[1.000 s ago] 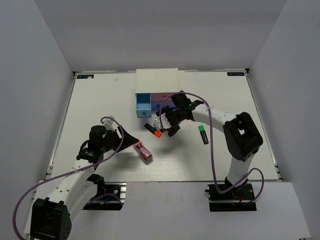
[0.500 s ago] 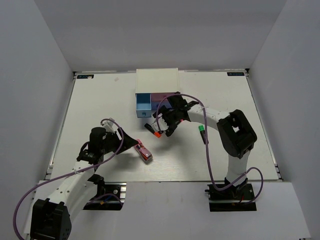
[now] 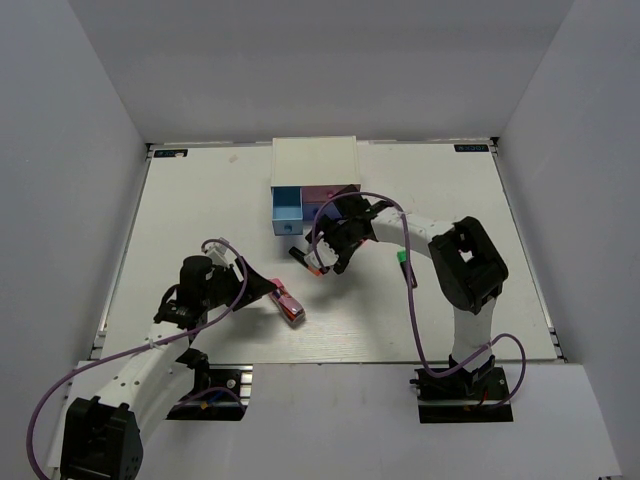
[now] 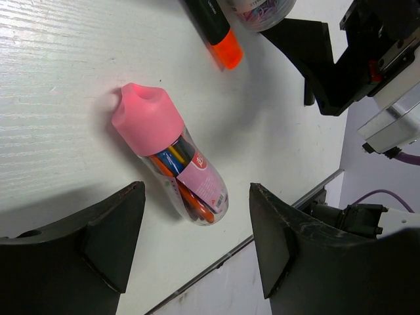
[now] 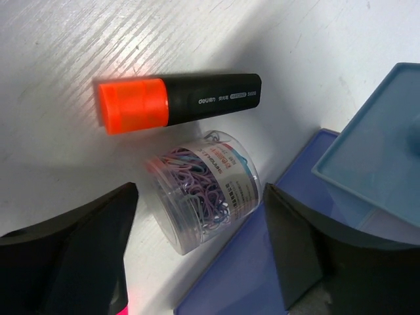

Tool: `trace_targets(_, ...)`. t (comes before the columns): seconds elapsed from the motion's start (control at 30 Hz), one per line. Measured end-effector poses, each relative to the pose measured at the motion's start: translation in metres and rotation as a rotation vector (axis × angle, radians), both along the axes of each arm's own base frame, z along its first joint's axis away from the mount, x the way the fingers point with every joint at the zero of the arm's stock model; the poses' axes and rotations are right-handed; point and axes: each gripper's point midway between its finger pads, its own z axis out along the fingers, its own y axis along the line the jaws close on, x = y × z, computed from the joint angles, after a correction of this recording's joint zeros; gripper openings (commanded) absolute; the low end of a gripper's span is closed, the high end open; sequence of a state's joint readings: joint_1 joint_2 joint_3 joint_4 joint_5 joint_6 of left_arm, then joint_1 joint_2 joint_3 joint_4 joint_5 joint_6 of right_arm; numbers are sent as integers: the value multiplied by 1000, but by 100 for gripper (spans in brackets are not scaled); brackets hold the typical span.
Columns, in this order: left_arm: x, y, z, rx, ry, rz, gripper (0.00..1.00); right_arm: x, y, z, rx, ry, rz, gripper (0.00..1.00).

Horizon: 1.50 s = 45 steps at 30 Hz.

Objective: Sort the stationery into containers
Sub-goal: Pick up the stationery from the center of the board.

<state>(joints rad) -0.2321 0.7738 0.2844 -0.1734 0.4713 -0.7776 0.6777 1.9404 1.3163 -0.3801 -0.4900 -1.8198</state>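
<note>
My right gripper (image 5: 197, 262) is open, its fingers on either side of a small clear jar of purple paper clips (image 5: 203, 187) that lies on its side against the blue-purple drawer (image 5: 249, 269). The orange-capped black marker (image 5: 177, 102) lies just beyond the jar. In the top view this gripper (image 3: 328, 252) sits in front of the white cabinet (image 3: 315, 160). My left gripper (image 4: 197, 256) is open over the table, just short of the pink-capped translucent tube (image 4: 172, 154). The green-capped marker (image 3: 404, 268) lies to the right. The pink-capped marker is partly visible.
The blue drawer (image 3: 287, 210) stands pulled out of the cabinet's front. The blue drawer's corner (image 5: 377, 157) overhangs the right wrist view. Grey walls close in the table on three sides.
My right gripper has moved a little left and nearer, down over the clip jar by the orange marker; its forearm swung left, clear of the green marker. The left arm has barely moved.
</note>
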Motion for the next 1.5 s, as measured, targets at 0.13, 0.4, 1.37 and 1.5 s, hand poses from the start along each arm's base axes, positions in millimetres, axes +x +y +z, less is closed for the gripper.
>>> trace_targets(0.13,0,0,0,0,0,0,75,-1,-4,1,-30,2,10,72)
trace_targets(0.4,1,0,1,-2,-4,0,75,-8,-13,2,-84,24,28,62)
trace_targets(1.37,-1,-1,1,-9,-14,-6,75,-40,-30,-5,-227,163,81,81)
trace_targets(1.5,-1,-1,0,-9,-13,-6,75,-38,-29,-3,-238,161,80,66)
